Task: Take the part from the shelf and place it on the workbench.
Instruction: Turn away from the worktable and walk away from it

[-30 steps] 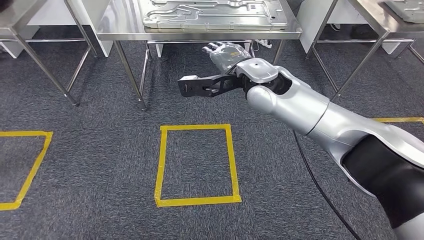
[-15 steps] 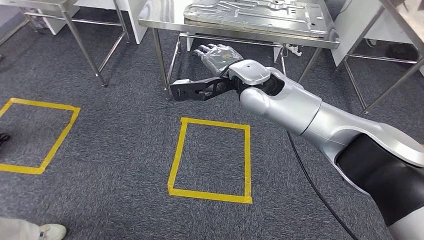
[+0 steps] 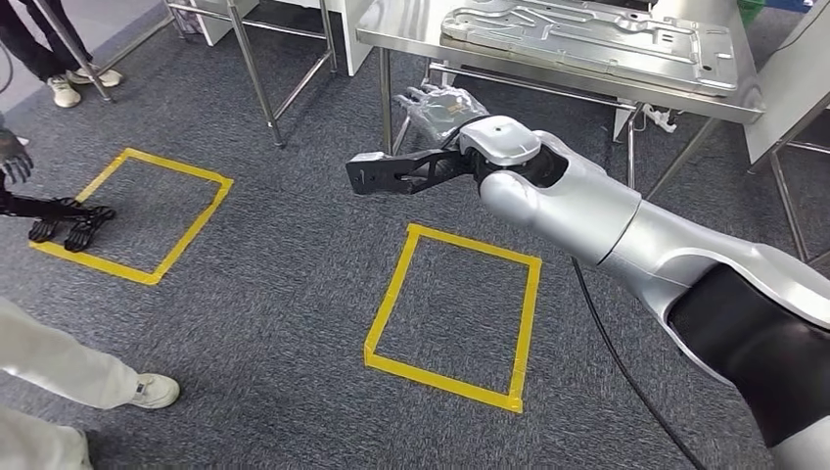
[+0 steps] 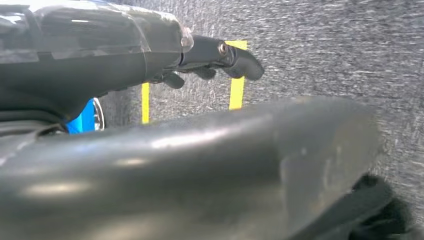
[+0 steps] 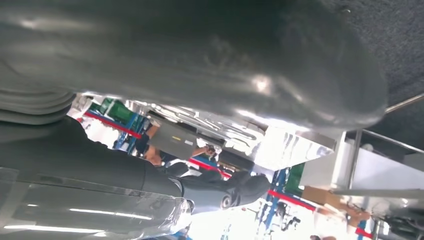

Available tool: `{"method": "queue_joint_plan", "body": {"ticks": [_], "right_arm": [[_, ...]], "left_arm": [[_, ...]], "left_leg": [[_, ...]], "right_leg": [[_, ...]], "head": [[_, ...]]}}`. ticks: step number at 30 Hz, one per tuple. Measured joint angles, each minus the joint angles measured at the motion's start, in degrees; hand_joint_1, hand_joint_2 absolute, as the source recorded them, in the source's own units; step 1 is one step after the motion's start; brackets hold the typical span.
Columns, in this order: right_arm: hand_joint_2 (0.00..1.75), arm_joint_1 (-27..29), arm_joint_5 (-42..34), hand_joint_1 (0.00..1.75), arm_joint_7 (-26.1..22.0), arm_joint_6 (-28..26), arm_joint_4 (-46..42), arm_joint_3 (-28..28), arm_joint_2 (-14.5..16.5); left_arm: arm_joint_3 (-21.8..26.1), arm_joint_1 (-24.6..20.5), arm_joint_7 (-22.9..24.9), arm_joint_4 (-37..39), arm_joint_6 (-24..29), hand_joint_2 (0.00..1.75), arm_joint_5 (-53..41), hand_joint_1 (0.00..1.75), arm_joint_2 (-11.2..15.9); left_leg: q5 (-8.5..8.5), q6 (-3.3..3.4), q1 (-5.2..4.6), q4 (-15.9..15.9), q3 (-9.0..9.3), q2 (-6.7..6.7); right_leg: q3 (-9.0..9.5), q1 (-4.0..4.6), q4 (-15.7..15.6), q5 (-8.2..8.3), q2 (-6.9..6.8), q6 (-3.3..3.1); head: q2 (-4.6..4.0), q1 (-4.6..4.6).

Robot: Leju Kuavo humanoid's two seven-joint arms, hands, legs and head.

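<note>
A flat silver metal part [image 3: 587, 34] with stamped grooves lies on a steel workbench [image 3: 411, 39] at the top of the head view. My right hand [image 3: 440, 106] reaches forward in front of the bench's near edge, lower than its top, fingers spread and holding nothing. A black bracket [image 3: 391, 174] juts out from that wrist. In the right wrist view the right hand's fingers [image 5: 235, 192] are stretched out with nothing in them. My left hand's fingers [image 4: 220, 52] hang over the carpet and a yellow tape line [image 4: 236, 87], gripping nothing.
Two yellow tape rectangles [image 3: 455, 313] [image 3: 137, 215] mark the grey carpet. A person's light trouser leg and white shoe [image 3: 147, 392] are at the lower left; another person's feet [image 3: 69, 88] are at the top left. Steel table legs [image 3: 254, 78] stand behind. A black cable [image 3: 617, 372] runs across the floor.
The camera has turned, so the workbench and tape squares have shifted right in the picture and people's legs have come in at the left. My right arm keeps its pose.
</note>
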Motion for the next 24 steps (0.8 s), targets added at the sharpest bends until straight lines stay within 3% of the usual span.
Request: {"method": "queue_joint_plan", "body": {"ticks": [2, 3, 5, 6, 8, 9, 11, 13, 15, 17, 18, 19, 20, 22, 24], "right_arm": [[0.0, 0.19, 0.09, 0.0, -0.1, 0.09, 0.03, 0.08, -0.04], [0.0, 0.27, 0.15, 0.0, -0.19, 0.15, 0.03, 0.12, 0.01], [0.0, 0.17, 0.31, 0.0, -0.32, 0.3, -0.01, 0.15, 0.18], [0.0, 0.0, 0.42, 0.0, -0.35, 0.37, -0.05, 0.14, 0.28], [0.0, -0.39, 0.58, 0.0, -0.36, 0.5, -0.15, 0.1, 0.47], [0.0, -0.54, 0.62, 0.0, -0.38, 0.54, -0.25, 0.09, 0.68], [0.0, -0.71, 0.64, 0.0, -0.43, 0.61, -0.39, 0.1, 1.03], [0.0, -0.78, 0.68, 0.0, -0.49, 0.66, -0.45, 0.09, 1.18], [0.0, -0.76, 0.71, 0.0, -0.54, 0.67, -0.44, 0.09, 1.06], [0.0, -0.52, 0.72, 0.0, -0.55, 0.68, -0.42, 0.12, 0.88], [0.0, -0.37, 0.73, 0.0, -0.56, 0.69, -0.42, 0.13, 0.83], [0.0, -0.28, 0.74, 0.0, -0.57, 0.69, -0.42, 0.14, 0.82], [0.0, -0.29, 0.75, 0.0, -0.58, 0.68, -0.43, 0.12, 0.82], [0.0, -0.61, 0.76, 0.0, -0.6, 0.67, -0.45, 0.07, 0.85], [0.0, -0.94, 0.77, 0.0, -0.6, 0.68, -0.45, 0.04, 0.86]], "left_arm": [[0.0, -0.02, 0.06, -0.01, -0.01, 0.0, -0.36, 0.0, 0.0], [0.0, -0.02, 0.09, -0.01, -0.01, 0.0, -0.52, 0.0, 0.0], [0.0, -0.04, 0.14, 0.01, -0.02, 0.0, -0.68, 0.0, 0.02], [0.0, -0.09, 0.17, 0.0, -0.02, 0.0, -0.69, 0.0, 0.0], [0.0, -0.17, 0.25, -0.02, -0.03, 0.0, -0.7, 0.0, -0.13], [0.0, -0.2, 0.28, -0.03, -0.06, 0.0, -0.71, 0.0, -0.2], [0.0, -0.21, 0.3, -0.03, -0.12, 0.0, -0.71, 0.0, -0.21], [0.0, -0.25, 0.3, -0.03, -0.15, 0.0, -0.7, 0.0, -0.23], [0.0, -0.41, 0.3, -0.03, -0.15, 0.0, -0.69, 0.0, -0.3], [0.0, -0.51, 0.29, -0.02, -0.14, 0.0, -0.69, 0.0, -0.37], [0.0, -0.5, 0.3, -0.02, -0.13, 0.0, -0.69, 0.0, -0.37], [0.0, -0.47, 0.3, -0.01, -0.13, 0.0, -0.69, 0.0, -0.38], [0.0, -0.45, 0.3, -0.01, -0.13, 0.0, -0.69, 0.0, -0.38], [0.01, -0.5, 0.3, -0.01, -0.12, 0.0, -0.69, 0.0, -0.54], [0.01, -0.55, 0.3, -0.02, -0.09, 0.0, -0.69, 0.0, -0.82]], "left_leg": [[-2.39, -0.49, 0.42, 5.9, -2.19, 0.46], [-2.25, -0.73, 0.58, 6.59, -2.09, 0.53], [0.4, -1.21, 0.77, 1.82, 1.28, 1.66], [1.31, -1.26, 0.61, -1.49, 3.35, 3.24], [2.13, -0.48, 0.29, -5.7, 5.63, 5.64], [1.89, 0.15, 0.09, -5.97, 5.56, 6.01], [2.22, 1.22, 0.14, -6.0, 5.22, 4.79], [2.55, 1.87, 0.24, -6.07, 4.99, 3.39], [2.89, 2.39, 0.25, -6.1, 4.7, 1.81], [3.19, 2.78, 0.04, -6.1, 4.41, 0.1], [3.33, 2.9, -0.12, -6.1, 4.32, -0.8], [3.47, 2.96, -0.3, -6.1, 4.28, -1.73], [3.62, 2.98, -0.48, -6.1, 4.28, -2.65], [4.01, 2.83, -0.64, -6.18, 4.17, -4.3], [4.62, 2.26, -0.21, -6.41, 3.76, -5.74]], "right_leg": [[-0.33, -0.05, 0.18, 0.11, -1.53, 0.04], [-0.48, -0.11, 0.38, 0.07, -2.29, 0.15], [-0.8, -0.31, 1.16, -0.27, -3.67, 0.65], [-1.01, -0.28, 1.7, -0.59, -4.24, 1.09], [-1.41, -0.09, 2.85, -1.23, -5.19, 1.9], [-1.54, 0.05, 3.11, -1.38, -5.58, 2.17], [-1.55, 0.01, 3.22, -1.53, -6.33, 2.52], [-2.14, -0.32, 4.94, -3.28, -4.79, 2.98], [-4.45, -0.58, 10.93, -7.17, -1.86, 3.29], [-7.25, -0.53, 17.71, -10.07, -0.57, 3.11], [-7.77, -0.48, 18.98, -10.03, -0.32, 2.83], [-7.36, -0.37, 18.16, -8.87, -0.08, 2.41], [-6.04, -0.21, 15.36, -6.86, 0.4, 1.83], [-2.79, 0.16, 8.23, -3.29, 2.66, 0.41], [-1.27, 0.56, 4.59, -2.07, 4.26, -0.56]], "head": [[0.0, -0.55], [0.0, -0.83], [0.0, -1.28], [0.0, -1.46], [0.0, -1.45], [0.0, -1.38], [0.0, -1.05], [0.0, -0.85], [0.0, -0.55], [0.0, -0.19], [0.0, 0.1], [0.0, 0.4], [0.0, 0.7], [0.0, 0.82], [0.0, 0.75]]}}
